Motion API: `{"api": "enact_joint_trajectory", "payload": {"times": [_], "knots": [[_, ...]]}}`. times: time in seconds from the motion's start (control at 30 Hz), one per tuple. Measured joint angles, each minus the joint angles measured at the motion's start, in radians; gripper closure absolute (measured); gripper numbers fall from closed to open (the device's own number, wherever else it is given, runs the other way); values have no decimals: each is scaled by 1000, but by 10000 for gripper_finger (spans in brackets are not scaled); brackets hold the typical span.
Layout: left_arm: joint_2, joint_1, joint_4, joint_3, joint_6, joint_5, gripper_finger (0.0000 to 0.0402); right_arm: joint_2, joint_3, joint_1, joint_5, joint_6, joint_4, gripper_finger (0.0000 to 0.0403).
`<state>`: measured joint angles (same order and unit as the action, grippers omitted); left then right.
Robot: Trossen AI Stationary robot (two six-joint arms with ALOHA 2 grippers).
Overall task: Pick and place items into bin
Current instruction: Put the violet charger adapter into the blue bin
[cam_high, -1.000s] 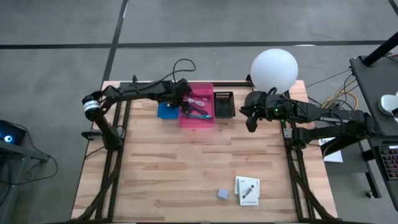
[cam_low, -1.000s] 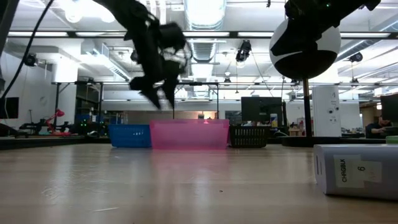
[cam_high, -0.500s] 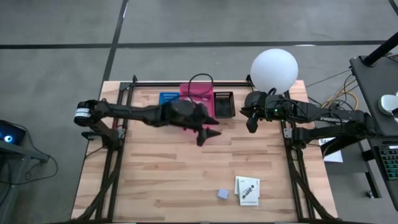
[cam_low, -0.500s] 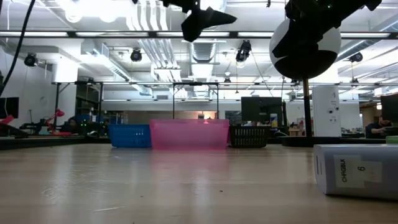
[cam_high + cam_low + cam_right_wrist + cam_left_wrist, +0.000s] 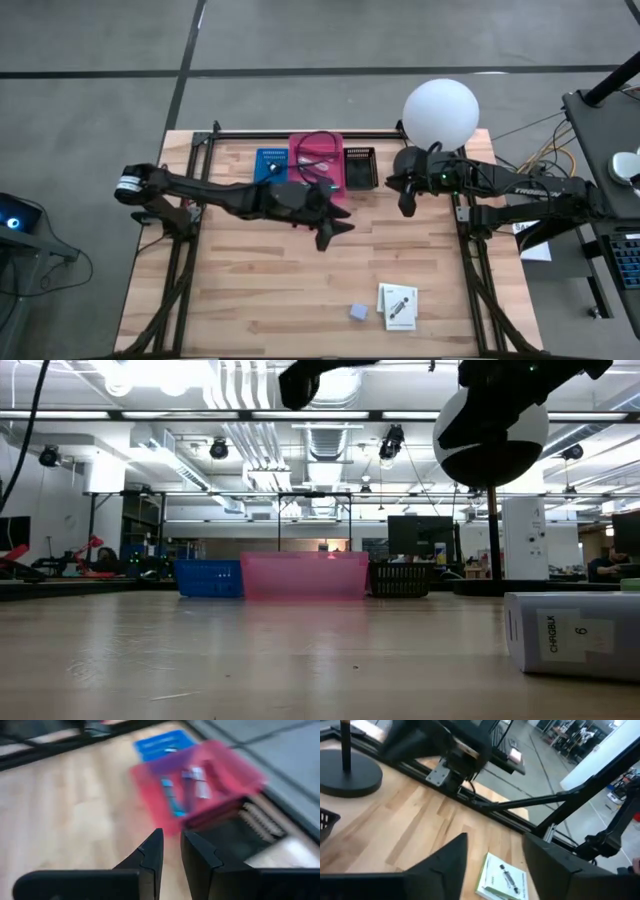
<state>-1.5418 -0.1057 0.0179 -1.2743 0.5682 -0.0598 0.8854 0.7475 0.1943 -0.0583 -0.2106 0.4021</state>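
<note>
Here your left gripper hangs over the desk, fingers spread; take the stiff, light white card by its edges.

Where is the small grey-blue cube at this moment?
In the high view the small grey-blue cube lies on the wooden table near its front edge, right of centre, just left of the white card with the black mark.
</note>
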Motion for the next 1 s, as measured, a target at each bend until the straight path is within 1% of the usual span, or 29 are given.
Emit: {"api": "enact_joint_trajectory", "payload": {"times": [0.07, 0.1, 0.27, 0.37, 0.4, 0.5, 0.63, 0.73, 0.87, 1.0], "knots": [[18, -6, 1, 0, -2, -5, 260, 0, 0, -13, 88, 2, -29, 344], [31, -8, 1, 3, -8, -8, 276, 1, 0, -21, 116, 2, -42, 341], [102, -11, -18, 34, -99, -11, 352, 7, 0, -75, 119, -18, -62, 310], [161, -11, -29, 52, -141, -11, 389, 7, -2, -118, 119, -33, -63, 285], [183, -11, -52, 58, -155, -12, 395, 7, -3, -133, 119, -43, -63, 276], [239, -11, -73, 86, -166, -20, 394, 7, -8, -178, 110, -68, -70, 246], [315, -11, -75, 156, -166, -24, 389, 19, -17, -239, 96, -105, -95, 209], [369, -11, -76, 218, -166, -29, 389, 54, -17, -292, 77, -153, -110, 188], [437, -11, -78, 298, -157, -42, 389, 131, -18, -371, 77, -210, -137, 169], [494, -11, -63, 367, -155, -48, 389, 220, -17, -429, 77, -282, -204, 159]]}}
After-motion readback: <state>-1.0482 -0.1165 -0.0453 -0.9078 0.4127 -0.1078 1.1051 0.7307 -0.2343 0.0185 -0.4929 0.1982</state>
